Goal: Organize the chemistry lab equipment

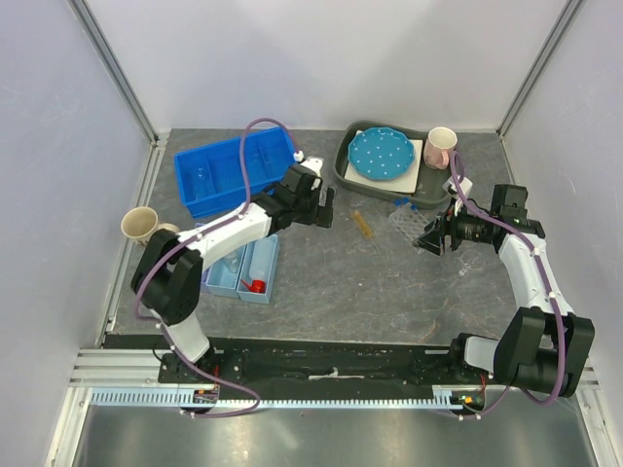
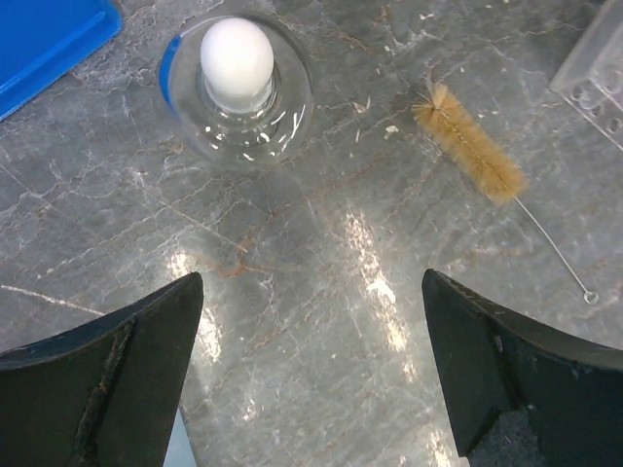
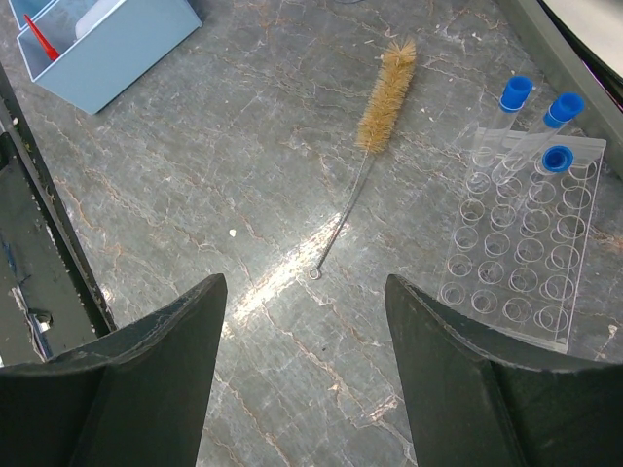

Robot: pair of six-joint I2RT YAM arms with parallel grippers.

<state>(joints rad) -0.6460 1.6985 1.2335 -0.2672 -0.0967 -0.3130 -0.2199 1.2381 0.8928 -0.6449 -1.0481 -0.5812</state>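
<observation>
Grey marbled tabletop (image 1: 350, 282) under both arms, pale walls all round. I'm using the amber brush (image 1: 362, 226) as my marker; it lies flat mid-table, between the two arms.

On the left wrist camera, my left gripper (image 2: 311, 282) stands wide open, with nothing between the fingers but bare stone. The white-capped dropper bottle (image 2: 237, 83) stands upright to the left of the brush's bristle head, apart from it. It sits ahead of my left-hand finger rather than centred in the gap, so I judge a small sideways shift away from the brush is needed before closing. The corner of a blue bin (image 2: 39, 39) lies further out from the brush, on the same side as the bottle.

I reckon the bottle is light, rigid, slick glass that breaks if tipped or squeezed hard. The round body could slip in the fingers, so I'd take it at the narrow neck just under the cap, gently.

My right gripper (image 3: 304, 287) is open too and holds nothing. The brush's wire loop shows right between its fingertips, and the bristles point away from it. The thin wire looks hard to pinch, so the soft bristle head seems the better hold. The clear tube rack (image 3: 521, 243) lies just right of the brush, with three blue-capped tubes (image 3: 516, 92) along the far edge.
</observation>
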